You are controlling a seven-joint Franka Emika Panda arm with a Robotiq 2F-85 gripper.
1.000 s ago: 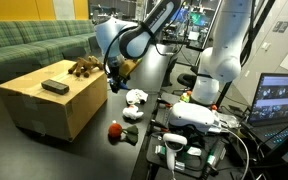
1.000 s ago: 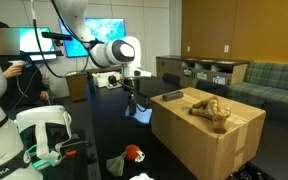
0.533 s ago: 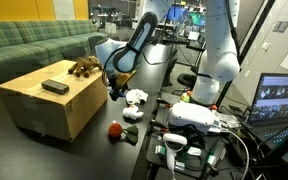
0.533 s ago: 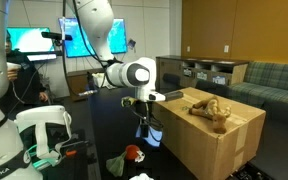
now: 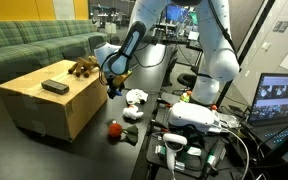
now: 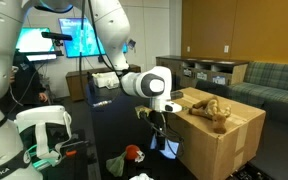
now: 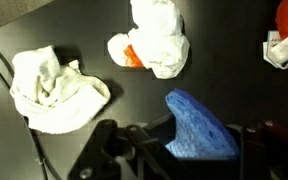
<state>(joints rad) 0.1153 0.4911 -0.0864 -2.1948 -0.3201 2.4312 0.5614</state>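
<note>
My gripper (image 7: 194,142) is shut on a blue cloth (image 7: 196,128), which sticks out from between the dark fingers over the black table top. In both exterior views the gripper (image 5: 112,88) (image 6: 162,135) hangs low beside the side of a cardboard box (image 5: 44,105) (image 6: 224,140), with the blue cloth (image 6: 170,147) dangling under it. Below it in the wrist view lie a crumpled white cloth (image 7: 54,88) and a white cloth with an orange patch (image 7: 154,40).
On the box top rest a brown plush toy (image 5: 84,67) (image 6: 212,108) and a flat black item (image 5: 55,87). White cloths (image 5: 136,97) and a red item (image 5: 114,129) (image 6: 132,154) lie on the table top. A green sofa (image 5: 24,45) stands behind; equipment and monitors (image 5: 279,100) crowd one side.
The arm has swung down and along the box's side, carrying the blue cloth lower towards the table top. The grip has not changed.
</note>
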